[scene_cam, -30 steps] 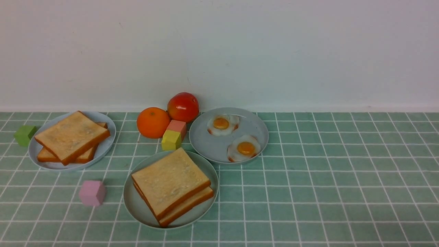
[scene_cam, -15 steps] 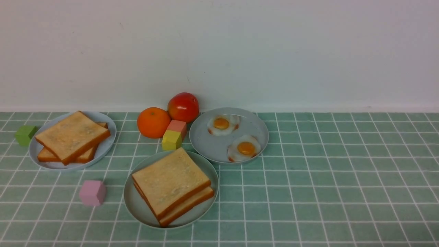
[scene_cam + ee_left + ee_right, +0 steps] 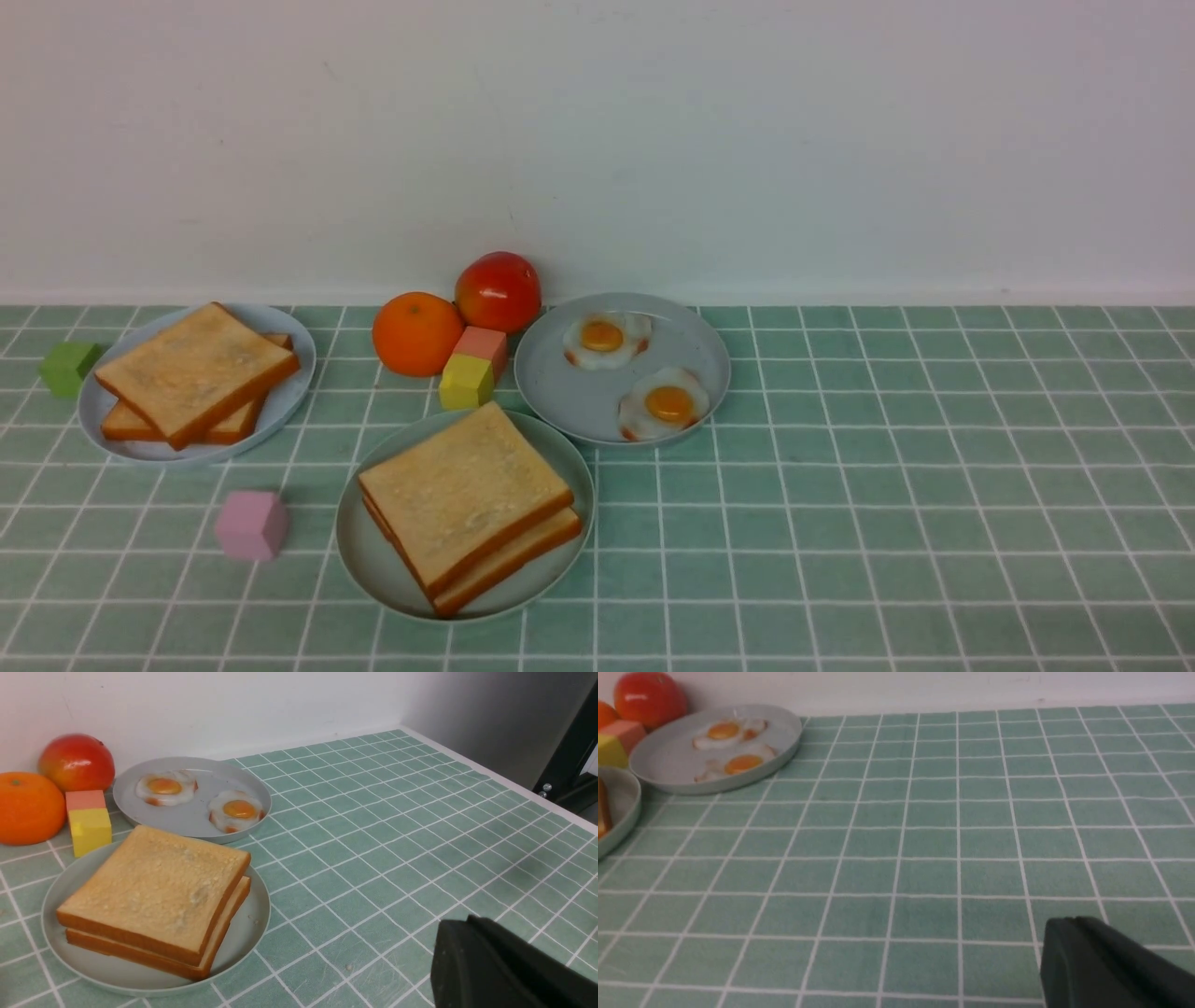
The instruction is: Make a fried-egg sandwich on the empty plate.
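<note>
- I am seeing the fried-egg sandwich (image 3: 470, 509) sitting stacked on the mint-green plate (image 3: 373, 569) — egg hidden between slices, so I am judging the task done.
- I am holding both claws — left gripper (image 3: 472, 947), right gripper (image 3: 1083, 947) — clenched, grasping nothing.

White gridlines are crossing the green worktop (image 3: 887, 485); golden-brown toast (image 3: 464, 499) is topping a mint plate (image 3: 359, 551); orange yolks are dotting the white eggs (image 3: 665, 403).
</note>
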Tool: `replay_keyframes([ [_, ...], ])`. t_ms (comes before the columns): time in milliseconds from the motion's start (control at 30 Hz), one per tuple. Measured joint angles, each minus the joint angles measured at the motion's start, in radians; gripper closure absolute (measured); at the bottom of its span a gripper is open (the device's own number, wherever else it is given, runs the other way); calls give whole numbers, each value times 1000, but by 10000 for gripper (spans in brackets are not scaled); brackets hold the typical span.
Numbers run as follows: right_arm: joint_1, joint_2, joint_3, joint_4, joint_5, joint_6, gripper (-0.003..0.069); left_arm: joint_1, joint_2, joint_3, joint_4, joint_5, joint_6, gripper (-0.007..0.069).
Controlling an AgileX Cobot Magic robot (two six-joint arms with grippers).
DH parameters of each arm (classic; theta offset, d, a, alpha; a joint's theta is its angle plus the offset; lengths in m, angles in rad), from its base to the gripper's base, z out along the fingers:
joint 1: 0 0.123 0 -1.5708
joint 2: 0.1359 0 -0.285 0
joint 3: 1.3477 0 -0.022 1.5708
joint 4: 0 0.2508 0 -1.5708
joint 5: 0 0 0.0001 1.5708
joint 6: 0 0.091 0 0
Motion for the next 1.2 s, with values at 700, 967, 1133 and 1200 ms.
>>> replay_keyframes([
  [700,-7,0,-2,0,9,-12,664,0,0,0,0,0,0,608],
  [967,-7,0,-3,0,12,-12,664,0,0,0,2,0,4,607],
  [1133,-7,0,-3,0,12,-12,664,39,-20,0,4,0,32,628],
  [1200,-7,0,-4,0,12,-12,664,153,-75,0,1,2,48,638],
])
